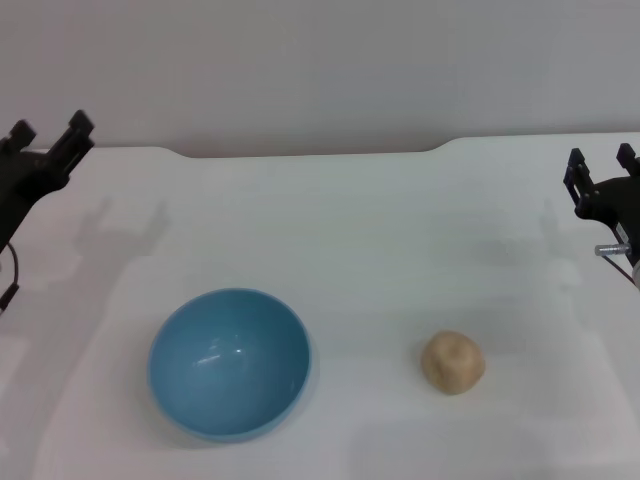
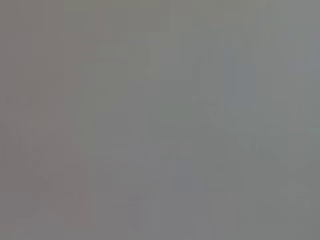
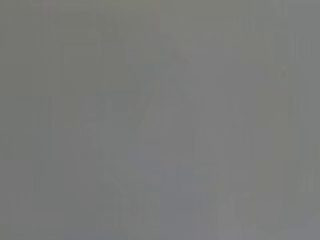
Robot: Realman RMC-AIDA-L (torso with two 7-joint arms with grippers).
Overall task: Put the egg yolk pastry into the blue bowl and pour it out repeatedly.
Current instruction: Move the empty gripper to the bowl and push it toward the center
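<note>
The egg yolk pastry [image 1: 453,362] is a small round tan ball with a little dent on top. It sits by itself on the white table [image 1: 380,230], on the near right side. Nothing is touching it.

To its left, a little way off, is the blue bowl [image 1: 229,363]. It stands upright on the table with its open side up. It is shiny and light blue, and much wider than the pastry. The inside of the bowl shows only blue. The bowl and the pastry are apart, with bare table between them.

The left gripper [image 1: 48,140] is far away at the left edge, up above the table, well apart from the bowl. Its two dark fingers are spread, with a gap between them, and they pinch nothing.

The right gripper [image 1: 601,168] is at the far right edge, also well apart from the pastry. Its two fingers are spread too, and they pinch nothing.

Both wrist views show only flat grey, so nothing can be made out there.
</note>
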